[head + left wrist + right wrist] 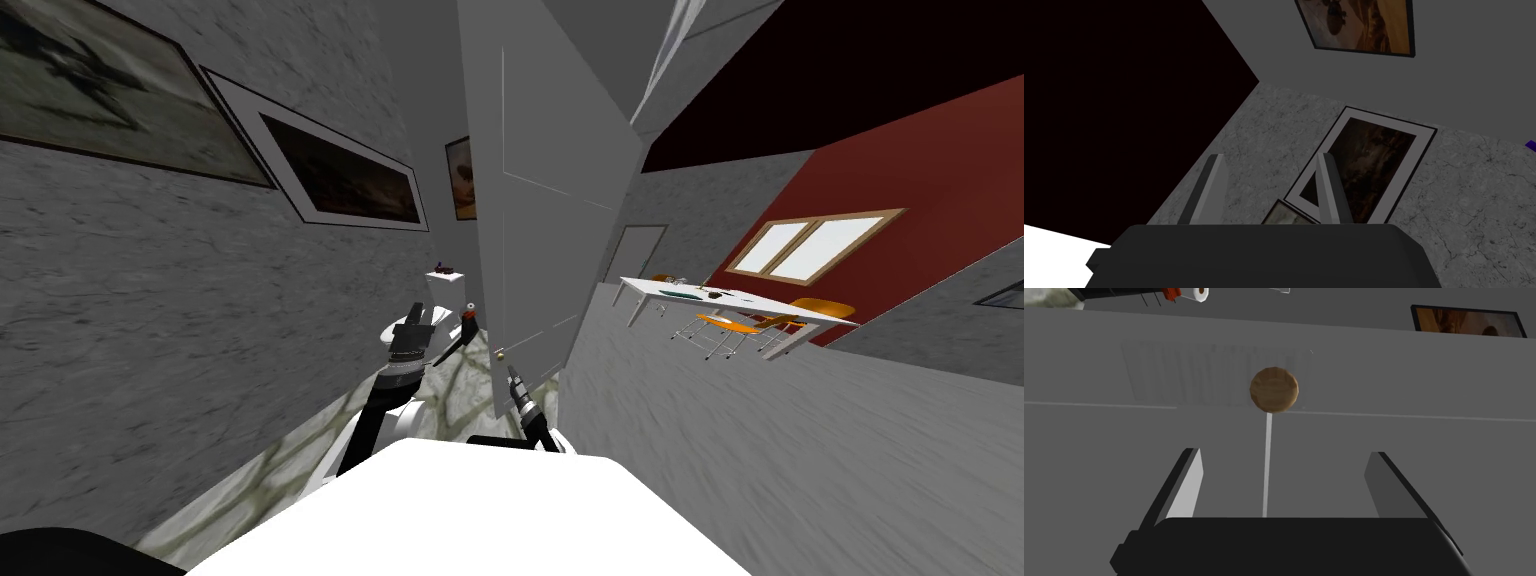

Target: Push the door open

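Note:
A tall grey panelled door (pixel 545 200) stands ajar straight ahead, its edge turned towards me. A small round brown knob (pixel 499 352) sits low on its near face. My right gripper (pixel 515 378) is just below and right of the knob, pointing at the door. In the right wrist view the knob (pixel 1273 389) lies a little beyond the fingertips and between them, on the grey door face (pixel 1404 378). The right gripper (pixel 1284 480) is open and holds nothing. My left gripper (pixel 414 318) is raised left of the door, and in its wrist view the gripper (pixel 1269 187) is open and empty.
A white toilet (pixel 443 285) stands behind the left gripper, with a black and red object (pixel 468 318) beside it. The floor (pixel 300 450) is marbled, and a grey wall closes in on the left. Far right stand a white table (pixel 700 295) and orange chairs (pixel 740 325).

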`<state>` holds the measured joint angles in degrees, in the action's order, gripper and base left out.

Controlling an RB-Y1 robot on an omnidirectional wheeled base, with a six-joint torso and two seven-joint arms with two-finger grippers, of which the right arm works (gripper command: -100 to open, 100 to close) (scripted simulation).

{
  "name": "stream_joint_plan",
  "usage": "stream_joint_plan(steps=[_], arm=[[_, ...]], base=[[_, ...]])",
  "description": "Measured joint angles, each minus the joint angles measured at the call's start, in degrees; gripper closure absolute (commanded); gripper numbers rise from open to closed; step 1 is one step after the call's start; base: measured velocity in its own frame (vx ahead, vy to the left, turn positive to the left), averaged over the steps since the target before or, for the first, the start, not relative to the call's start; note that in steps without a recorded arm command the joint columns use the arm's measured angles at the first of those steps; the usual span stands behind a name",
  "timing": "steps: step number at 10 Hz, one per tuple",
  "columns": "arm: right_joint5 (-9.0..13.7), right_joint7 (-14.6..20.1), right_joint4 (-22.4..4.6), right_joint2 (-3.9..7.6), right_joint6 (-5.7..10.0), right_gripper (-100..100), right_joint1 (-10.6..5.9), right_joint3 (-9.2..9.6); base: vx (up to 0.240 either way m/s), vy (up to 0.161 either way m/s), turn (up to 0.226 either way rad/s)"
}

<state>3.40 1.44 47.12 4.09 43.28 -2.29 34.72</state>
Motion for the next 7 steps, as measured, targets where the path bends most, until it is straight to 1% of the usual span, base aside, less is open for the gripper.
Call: stream_joint_plan(steps=[1, 3, 4, 5, 7], arm=[[0.0, -0.1, -0.2, -0.11, 0.26, -100, -0.03, -0.16], [0.0, -0.3, -0.7, -0.41, 0.76, -100, -0.09, -0.47], [0.1, -0.4, -0.9, -0.66, 1.03, -100, -0.1, -0.61], [0.1, -0.4, -1.0, -0.67, 1.15, 100, -0.02, -0.61], [0.1, -0.4, -0.9, -0.69, 0.99, 100, -0.17, -0.62]], base=[[0.227, 0.152, 0.038], [0.17, 0.138, 0.022], [0.073, 0.047, -0.014], [-0.016, -0.006, 0.009], [-0.022, -0.016, 0.009]])
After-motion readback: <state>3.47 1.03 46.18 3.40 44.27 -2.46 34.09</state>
